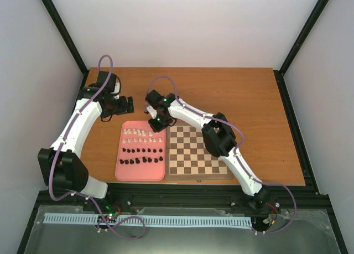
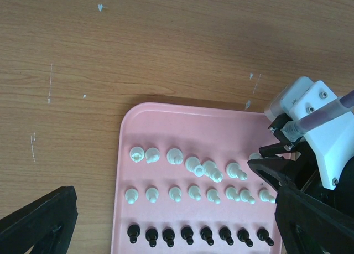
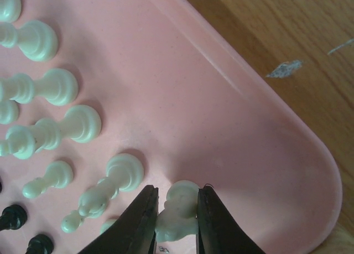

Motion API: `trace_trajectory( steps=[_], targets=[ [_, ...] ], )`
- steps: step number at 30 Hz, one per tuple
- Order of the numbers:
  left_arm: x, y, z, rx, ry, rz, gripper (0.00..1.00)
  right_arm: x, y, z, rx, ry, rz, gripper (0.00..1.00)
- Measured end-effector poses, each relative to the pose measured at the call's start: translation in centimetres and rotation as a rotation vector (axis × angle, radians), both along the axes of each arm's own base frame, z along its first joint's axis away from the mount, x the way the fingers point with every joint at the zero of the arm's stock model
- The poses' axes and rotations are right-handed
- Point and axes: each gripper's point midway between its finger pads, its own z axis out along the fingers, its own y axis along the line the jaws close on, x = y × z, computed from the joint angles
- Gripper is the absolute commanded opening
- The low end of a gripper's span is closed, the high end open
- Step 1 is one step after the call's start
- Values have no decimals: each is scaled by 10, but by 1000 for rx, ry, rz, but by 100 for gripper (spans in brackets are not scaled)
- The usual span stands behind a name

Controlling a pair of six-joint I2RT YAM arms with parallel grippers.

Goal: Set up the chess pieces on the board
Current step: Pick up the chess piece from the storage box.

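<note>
The right gripper (image 3: 176, 194) reaches down over the far right corner of the pink tray (image 1: 138, 172), and its jaws are clamped on a single white piece (image 3: 178, 215), one black finger pressed to each side of it. That piece sits close to the tray's rounded corner; whether its base touches the tray floor I cannot tell.

The other white pieces (image 1: 139, 135) stand in two rows across the far half of the tray, and the black pieces (image 1: 142, 151) fill two rows nearer the arm bases. In the left wrist view a few white ones in the far row look tilted, though the angle may account for that.

The board (image 1: 188, 154) lies on the wooden worktop (image 1: 249, 99) just beside the tray, against its right edge – part of its right side is covered by the right arm (image 1: 218, 135).

The left gripper (image 1: 128, 104) hovers above bare worktop beyond the tray's far left corner, jaws wide apart and holding nothing.
</note>
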Motion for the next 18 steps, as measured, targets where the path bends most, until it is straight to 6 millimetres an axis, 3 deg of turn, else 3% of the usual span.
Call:
trace_trajectory(
  steps=[5, 11, 15, 18],
  targets=[
    [-1, 0, -1, 1, 4, 0, 100, 0, -1, 0, -4, -2, 0, 10],
    [-1, 0, -2, 0, 4, 0, 100, 3, -6, 4, -25, -22, -9, 9],
    [-1, 0, -2, -1, 4, -1, 100, 10, -10, 36, -15, -91, -32, 9],
    [-1, -1, -2, -3, 3, -2, 100, 13, -23, 78, 13, -163, -69, 8]
  ],
)
